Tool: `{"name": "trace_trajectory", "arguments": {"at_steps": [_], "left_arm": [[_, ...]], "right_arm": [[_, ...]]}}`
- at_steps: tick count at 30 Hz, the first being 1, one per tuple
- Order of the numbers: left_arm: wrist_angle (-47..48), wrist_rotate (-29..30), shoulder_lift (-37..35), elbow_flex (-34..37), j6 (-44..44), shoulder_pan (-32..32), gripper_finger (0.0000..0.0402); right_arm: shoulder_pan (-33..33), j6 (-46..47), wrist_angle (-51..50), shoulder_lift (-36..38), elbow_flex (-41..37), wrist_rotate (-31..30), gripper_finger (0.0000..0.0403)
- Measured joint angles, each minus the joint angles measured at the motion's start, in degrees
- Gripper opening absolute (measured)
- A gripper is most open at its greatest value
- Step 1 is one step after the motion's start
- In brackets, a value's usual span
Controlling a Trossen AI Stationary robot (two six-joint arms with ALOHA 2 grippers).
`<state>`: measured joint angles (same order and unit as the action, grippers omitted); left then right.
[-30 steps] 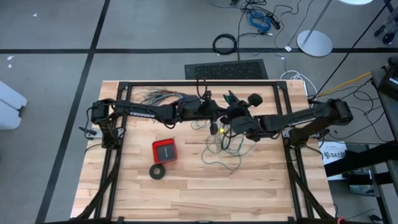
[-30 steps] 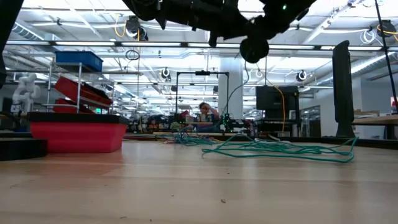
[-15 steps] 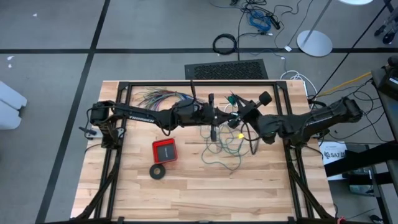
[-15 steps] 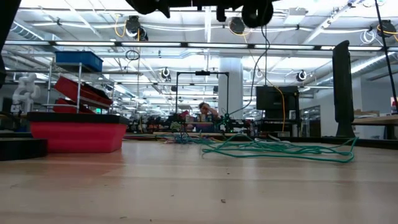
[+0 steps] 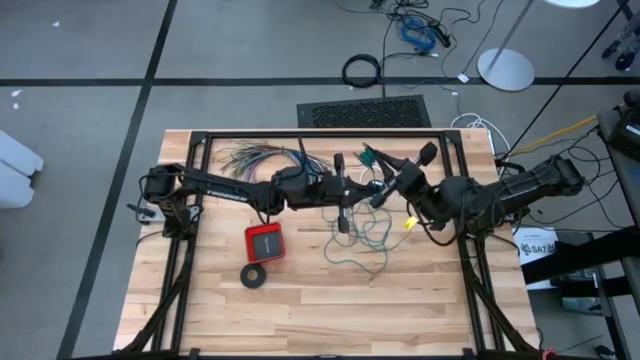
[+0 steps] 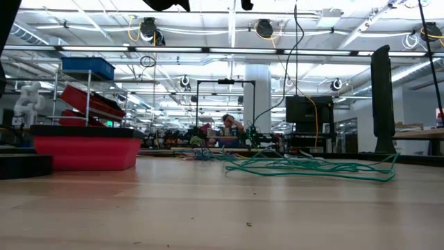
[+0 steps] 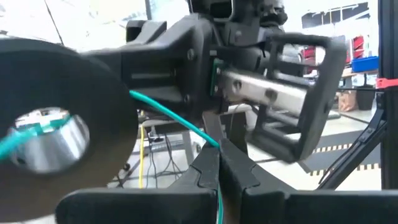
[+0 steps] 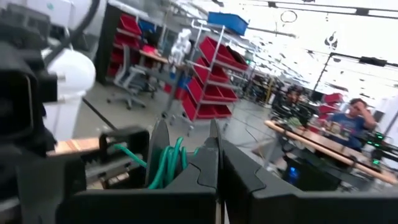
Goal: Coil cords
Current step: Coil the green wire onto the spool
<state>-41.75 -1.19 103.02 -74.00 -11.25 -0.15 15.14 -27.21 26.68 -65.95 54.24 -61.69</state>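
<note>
The left gripper (image 5: 341, 190) hangs above the middle of the light wooden plank table (image 5: 300, 310), its jaws pressed together on the long thin teal-green wire (image 5: 362, 240); in the left wrist view the wire (image 7: 186, 124) runs straight in between the closed black fingers (image 7: 239, 171) from near a dark round thing with a shiny metal centre (image 7: 50, 137). The right gripper (image 5: 380, 193) sits just beside the left one, facing it, its jaws also shut; in the right wrist view several turns of the same green wire (image 8: 165, 163) lie just beyond its fingers (image 8: 239, 171), and whether those fingers pinch a strand cannot be told. Below both sets of jaws the rest of the wire lies as a loose tangle (image 6: 305, 167) on the tabletop, with one strand rising from it towards the grippers. To the far side of the left jaws lies a fanned bundle of many-coloured wires (image 5: 255, 155); on the near side sit a small red square box (image 5: 264, 241) and a black tape-like ring (image 5: 253, 275)
</note>
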Motion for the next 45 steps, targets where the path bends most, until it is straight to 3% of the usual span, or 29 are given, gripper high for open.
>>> {"name": "trace_trajectory", "arguments": {"at_steps": [15, 26, 37, 45], "left_arm": [[4.14, 1.90, -0.15, -0.11, -5.45, -0.18, 0.0003], [7.68, 0.97, 0.07, 0.50, -5.77, 3.62, 0.0073], [6.41, -4.06, 0.09, 4.75, -7.16, 6.74, 0.0061], [5.62, -11.50, 0.09, 6.56, -7.67, 10.02, 0.0061]], "right_arm": [[0.41, 3.83, 2.47, 1.96, 0.00, 6.60, 0.0000], [2.79, 2.69, 2.90, 3.19, 0.20, 6.29, 0.0000], [3.90, 2.28, 1.92, 3.82, 0.20, 6.29, 0.0000], [5.93, 3.08, -0.32, 4.48, 0.15, 6.31, 0.0000]]}}
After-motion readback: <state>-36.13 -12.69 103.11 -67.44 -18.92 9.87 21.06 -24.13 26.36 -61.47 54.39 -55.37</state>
